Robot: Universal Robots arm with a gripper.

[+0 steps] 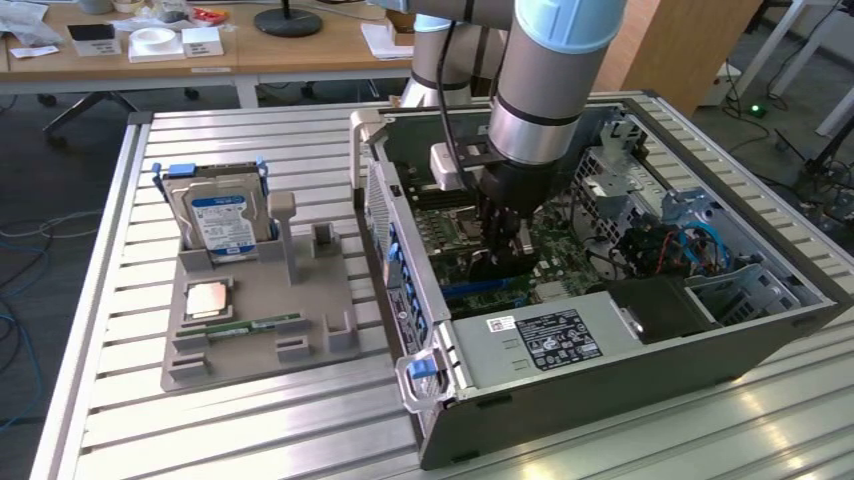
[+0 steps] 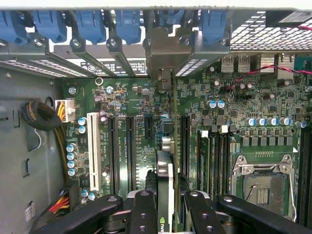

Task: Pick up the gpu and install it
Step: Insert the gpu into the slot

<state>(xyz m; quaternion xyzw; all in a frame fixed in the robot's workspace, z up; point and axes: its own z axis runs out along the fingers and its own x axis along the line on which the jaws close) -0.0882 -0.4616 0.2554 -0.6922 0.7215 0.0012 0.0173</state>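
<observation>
Where the fingers (image 2: 143, 214) clamp the gpu (image 2: 165, 178) edge-on, it stands upright at the motherboard (image 2: 122, 97) slots; open computer case (image 1: 601, 350) lies on the exterior view's right of the desk (image 1: 240, 420).

A slatted metal worktop (image 1: 267, 420) stands on a dark grey floor (image 1: 54, 200), where blue cables (image 1: 16, 245) trail past its edge on the exterior view's left. Beyond the far edge runs a wooden desk (image 1: 294, 55) strewn with papers and small white boxes (image 1: 158, 42), with a chair base (image 1: 94, 105) beneath. A wooden panel (image 1: 681, 50) rises past the far corner on the exterior view's right.
</observation>
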